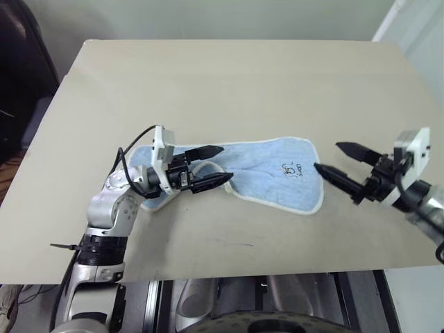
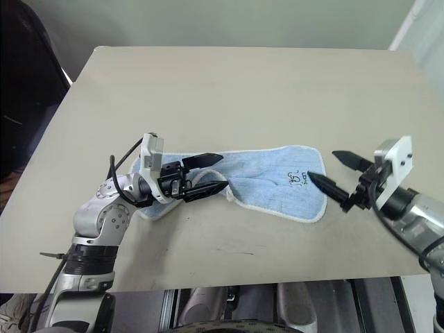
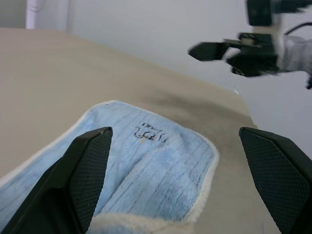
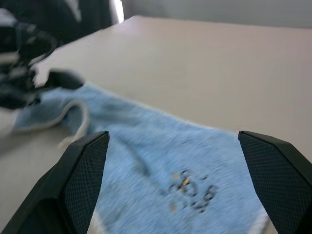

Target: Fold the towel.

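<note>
The light blue towel [image 1: 267, 166] with a white border lies stretched across the middle of the beige table [image 1: 229, 83]. Its dark embroidered mark [image 1: 293, 168] is near its right end. The left end is bunched, with a curl of white edge turned up. My left gripper [image 1: 225, 164] hovers open over that bunched end, pointing right along the towel, and the curled edge [image 3: 141, 224] lies between its fingers. My right gripper [image 1: 327, 156] is open just off the towel's right end, its lower fingertip [image 1: 319, 167] at the border. Nothing is gripped.
The table's front edge [image 1: 229, 274] runs close below the towel. Dark furniture [image 1: 21, 76] stands off the left side. A pale wall [image 1: 416, 35] rises past the far right corner. Bare tabletop extends behind the towel.
</note>
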Robot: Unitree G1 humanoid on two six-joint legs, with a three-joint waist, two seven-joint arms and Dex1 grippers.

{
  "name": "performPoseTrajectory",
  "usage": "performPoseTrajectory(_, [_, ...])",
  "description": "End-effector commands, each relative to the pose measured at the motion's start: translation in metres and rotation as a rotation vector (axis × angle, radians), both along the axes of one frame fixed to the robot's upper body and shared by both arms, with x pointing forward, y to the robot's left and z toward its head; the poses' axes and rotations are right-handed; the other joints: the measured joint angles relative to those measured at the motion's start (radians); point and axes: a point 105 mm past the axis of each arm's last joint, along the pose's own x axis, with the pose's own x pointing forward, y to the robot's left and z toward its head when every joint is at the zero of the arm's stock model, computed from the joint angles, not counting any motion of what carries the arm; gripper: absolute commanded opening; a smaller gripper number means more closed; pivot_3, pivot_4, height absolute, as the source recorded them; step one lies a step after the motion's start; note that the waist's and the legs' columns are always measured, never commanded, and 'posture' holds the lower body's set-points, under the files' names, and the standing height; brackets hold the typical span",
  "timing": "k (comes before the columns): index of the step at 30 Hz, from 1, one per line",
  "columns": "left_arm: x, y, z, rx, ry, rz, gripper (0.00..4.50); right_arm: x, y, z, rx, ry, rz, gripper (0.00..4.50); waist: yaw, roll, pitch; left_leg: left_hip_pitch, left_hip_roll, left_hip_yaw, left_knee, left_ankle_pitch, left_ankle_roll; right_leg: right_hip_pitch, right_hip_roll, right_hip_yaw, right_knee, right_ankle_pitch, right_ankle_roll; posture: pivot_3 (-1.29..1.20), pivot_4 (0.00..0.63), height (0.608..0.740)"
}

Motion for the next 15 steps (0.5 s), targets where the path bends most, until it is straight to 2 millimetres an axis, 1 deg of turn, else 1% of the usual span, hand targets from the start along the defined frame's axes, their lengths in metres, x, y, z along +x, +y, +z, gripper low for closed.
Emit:
performPoseTrajectory(1, [0.002, -0.001, 0.014, -0.007, -0.058, 0.007, 4.50, 0.015, -0.007, 0.006, 0.066, 0.029, -0.025, 4.47, 0.000, 0.000, 0.000, 0.000, 0.000, 0.000, 0.000, 0.000, 0.000, 0.000, 0.000, 0.000, 0.000, 0.000, 0.000, 0.00, 0.150, 0.703])
performPoseTrajectory(4, [0.005, 0.000, 0.017, 0.001, -0.077, 0.036, 4.50, 0.040, -0.014, -0.004, 0.051, 0.128, -0.060, 4.47, -0.002, 0.000, 0.000, 0.000, 0.000, 0.001, 0.000, 0.002, 0.000, 0.000, 0.000, 0.000, 0.000, 0.001, 0.000, 0.00, 0.150, 0.703])
performPoseTrajectory(5, [0.005, -0.001, 0.018, 0.001, -0.078, 0.038, 4.50, 0.044, -0.016, -0.007, 0.040, 0.150, -0.064, 4.47, -0.002, 0.000, 0.000, 0.001, 0.001, 0.001, 0.000, 0.002, 0.000, 0.000, 0.000, 0.000, 0.000, 0.001, 0.001, 0.00, 0.150, 0.703])
performPoseTrajectory(6, [0.004, -0.001, 0.017, 0.006, -0.081, 0.044, 4.50, 0.053, -0.019, -0.012, 0.040, 0.191, -0.084, 4.47, -0.002, 0.000, 0.000, 0.000, 0.000, 0.001, 0.000, 0.002, 0.001, 0.000, 0.000, 0.000, 0.000, 0.002, 0.001, 0.00, 0.150, 0.703])
performPoseTrajectory(8, [0.001, -0.002, 0.015, 0.013, -0.084, 0.052, 4.50, 0.068, -0.024, -0.022, 0.040, 0.267, -0.108, 4.47, -0.002, 0.000, 0.000, 0.001, 0.001, 0.001, 0.000, 0.002, 0.001, 0.000, 0.000, 0.000, 0.000, 0.004, -0.002, 0.00, 0.150, 0.703])
performPoseTrajectory(9, [0.000, -0.002, 0.014, 0.014, -0.084, 0.056, 4.50, 0.074, -0.024, -0.026, 0.040, 0.294, -0.110, 4.47, -0.003, 0.000, 0.000, 0.000, 0.001, 0.001, 0.000, 0.002, 0.001, 0.000, 0.000, 0.000, 0.000, 0.004, -0.003, 0.00, 0.150, 0.703])
performPoseTrajectory(12, [-0.005, -0.005, 0.013, 0.011, -0.072, 0.047, 4.50, 0.083, -0.017, -0.036, 0.033, 0.383, -0.047, 4.47, -0.002, 0.000, 0.000, -0.001, 0.001, 0.001, -0.001, 0.002, 0.001, -0.001, 0.000, 0.000, 0.000, 0.006, -0.006, 0.00, 0.150, 0.703])
performPoseTrajectory(15, [-0.010, -0.005, 0.009, 0.027, -0.053, 0.039, 4.50, 0.099, -0.017, -0.042, 0.029, 0.399, -0.043, 4.47, -0.001, 0.001, 0.000, -0.001, 0.001, 0.001, -0.001, 0.002, 0.001, -0.002, 0.000, 0.000, 0.000, 0.006, -0.007, 0.00, 0.150, 0.703])
